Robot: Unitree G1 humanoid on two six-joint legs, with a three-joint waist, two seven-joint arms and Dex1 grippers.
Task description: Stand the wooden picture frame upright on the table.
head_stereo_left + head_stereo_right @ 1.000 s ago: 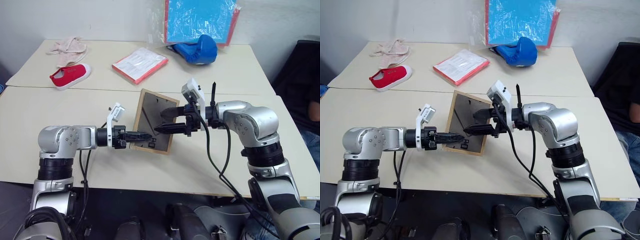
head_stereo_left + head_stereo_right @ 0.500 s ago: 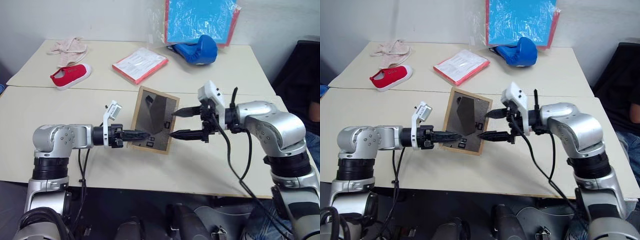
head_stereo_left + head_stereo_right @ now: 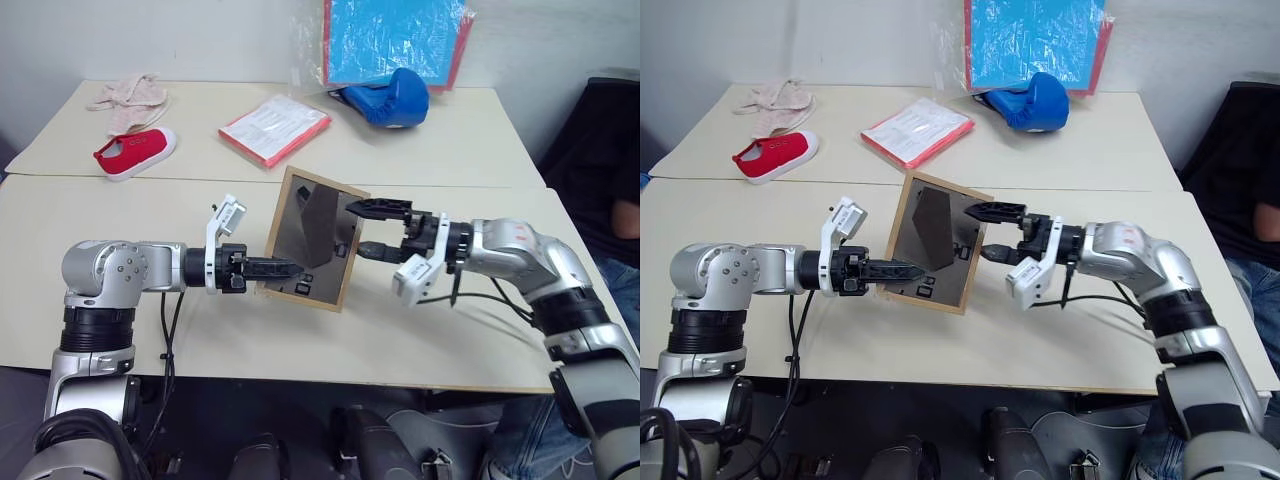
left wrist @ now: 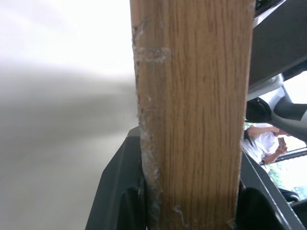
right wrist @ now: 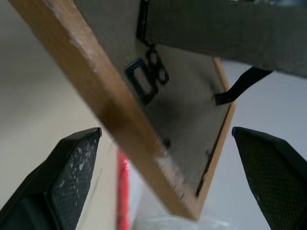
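L gripper (image 3: 285, 268) stays clamped on wooden picture frame (image 3: 312, 238) edge, frame tilted above the table (image 3: 150, 215), back panel facing cam. R gripper (image 3: 385, 228) turned, closing in around frame's other edge, jaws wide, empty; leg's out, next set down

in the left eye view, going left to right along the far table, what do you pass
pink cloth → red shoe → flat white packet edged in red → blue boxing glove; the blue sheet overlaps the glove, so it is left out.
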